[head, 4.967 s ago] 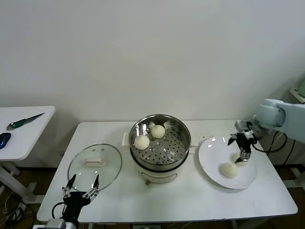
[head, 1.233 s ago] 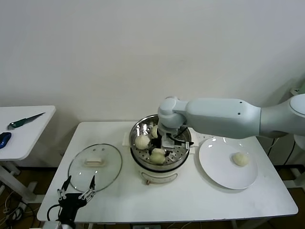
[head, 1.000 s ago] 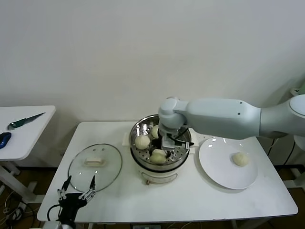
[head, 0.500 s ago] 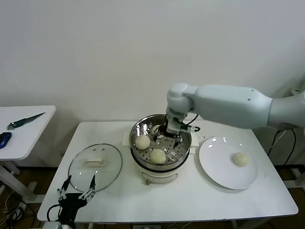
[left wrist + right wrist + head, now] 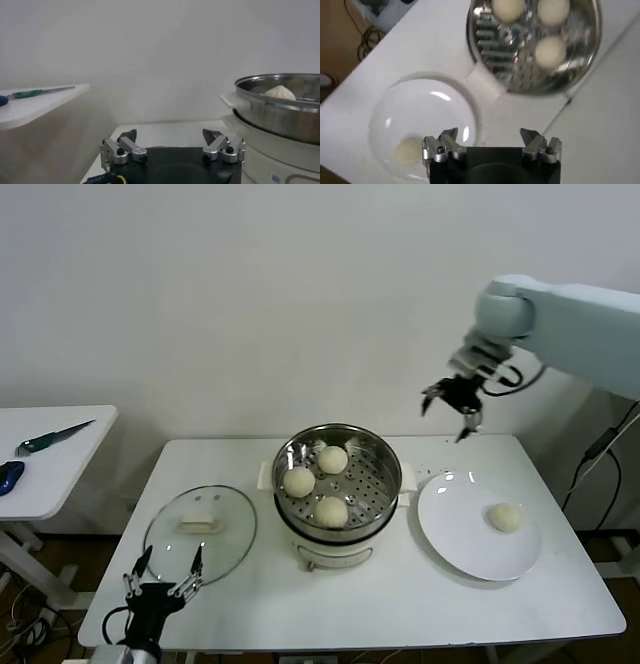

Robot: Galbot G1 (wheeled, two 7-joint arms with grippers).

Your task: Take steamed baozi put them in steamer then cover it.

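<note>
The steamer (image 5: 335, 551) stands mid-table with three steamed baozi inside (image 5: 332, 459) (image 5: 298, 481) (image 5: 332, 511). A further baozi (image 5: 505, 517) lies on the white plate (image 5: 455, 534) to its right. My right gripper (image 5: 450, 406) hangs open and empty high above the gap between steamer and plate. Its wrist view looks down on the steamer (image 5: 481, 47), the plate (image 5: 435, 107) and that baozi (image 5: 407, 150), with the right gripper (image 5: 491, 137) empty. My left gripper (image 5: 160, 576) waits open at the table's front left edge. In the left wrist view the left gripper (image 5: 172, 140) faces the back wall, with the steamer (image 5: 280, 112) off to the right.
A glass lid (image 5: 199, 529) with a cream handle lies flat on the table left of the steamer. A side table (image 5: 60, 474) at far left carries a green-handled knife (image 5: 50, 436) and a blue object (image 5: 8, 476).
My right gripper has lifted out of the steamer and swung up and to the right, leaving a third baozi in the insert. The left arm has stayed put.
</note>
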